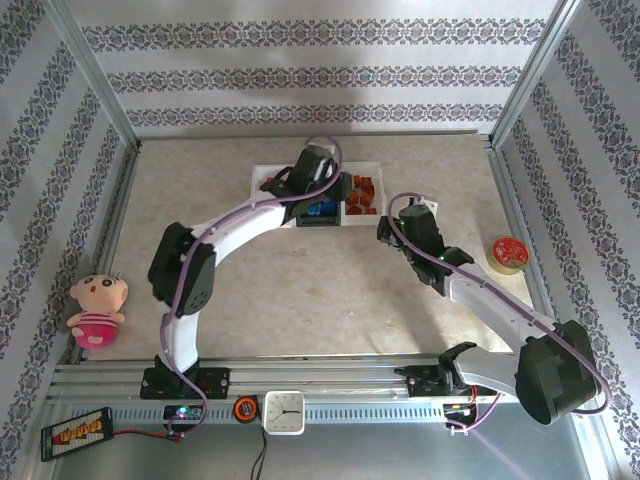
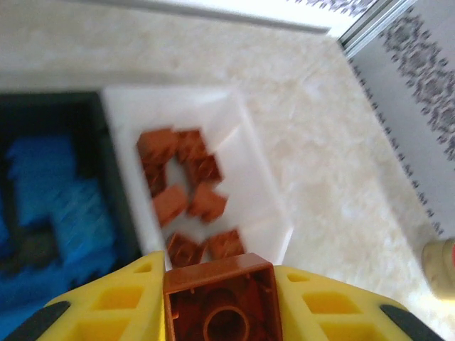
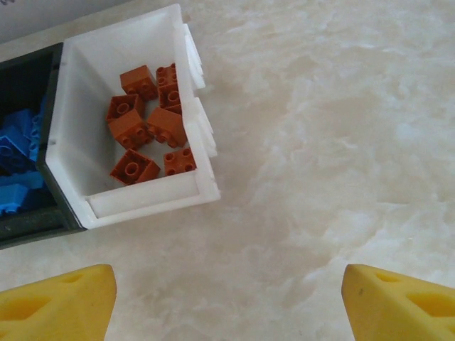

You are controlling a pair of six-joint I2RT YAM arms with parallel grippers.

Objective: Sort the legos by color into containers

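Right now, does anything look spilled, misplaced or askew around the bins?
Nothing stands out: orange bricks lie in the white bin, blue bricks in the black bin, and the left pincer grips one orange brick.

No text can be read with certainty. A black pack (image 1: pixel 76 431) lying at the near left corner, in front of the desk's rail, bears yellow lettering, too small and blurred to make out. The square white clock (image 1: pixel 283 411) on the near rail shows dark hands, but its numerals cannot be told. The round red disc (image 1: pixel 509 253) at the desk's right edge carries pale markings, also illegible.
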